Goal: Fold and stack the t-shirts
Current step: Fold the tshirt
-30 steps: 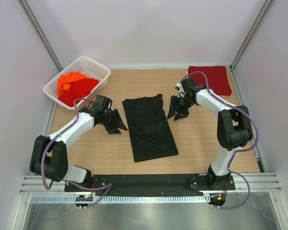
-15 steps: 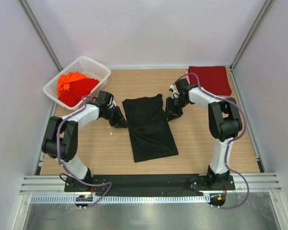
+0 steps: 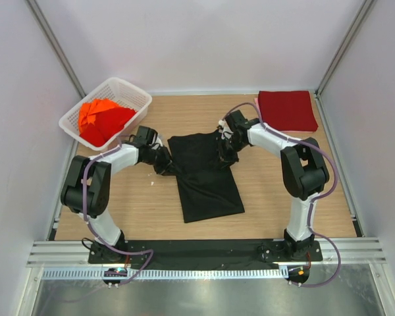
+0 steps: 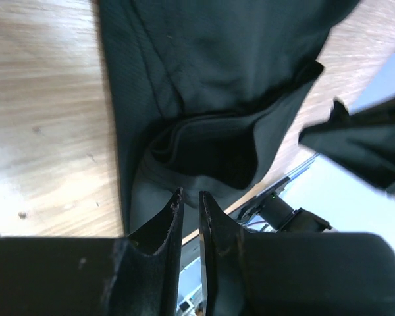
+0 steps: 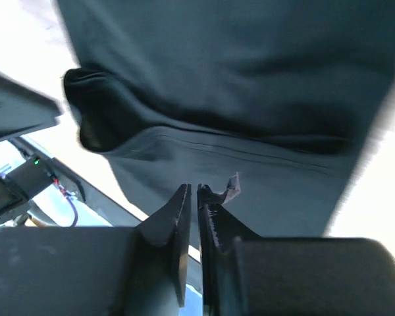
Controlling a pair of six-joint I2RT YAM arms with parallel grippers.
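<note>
While the black t-shirt (image 3: 207, 181) lies lengthwise on the table (image 3: 276, 191), half-folded into a long strip, both arms are about midway along it. The left gripper (image 3: 166, 164) is at the shirt's left edge, its fingers (image 4: 161, 227) pressed almost together with cloth bunched at their tips. The right gripper (image 3: 224, 148) is near the right edge, likewise nearly closed on a raised hem. The step looks like the start of the crosswise fold. Next, both sides probably need to be lifted evenly and carried towards the shirt's near end, with the layers kept from slipping apart. Well left of the shirt, a white basket (image 3: 128, 85) holds crumpled orange-red t-shirts (image 3: 95, 113) waiting their turn. Far right of it, a dark red t-shirt (image 3: 286, 110) lies folded. Nothing blocks the fold path.
</note>
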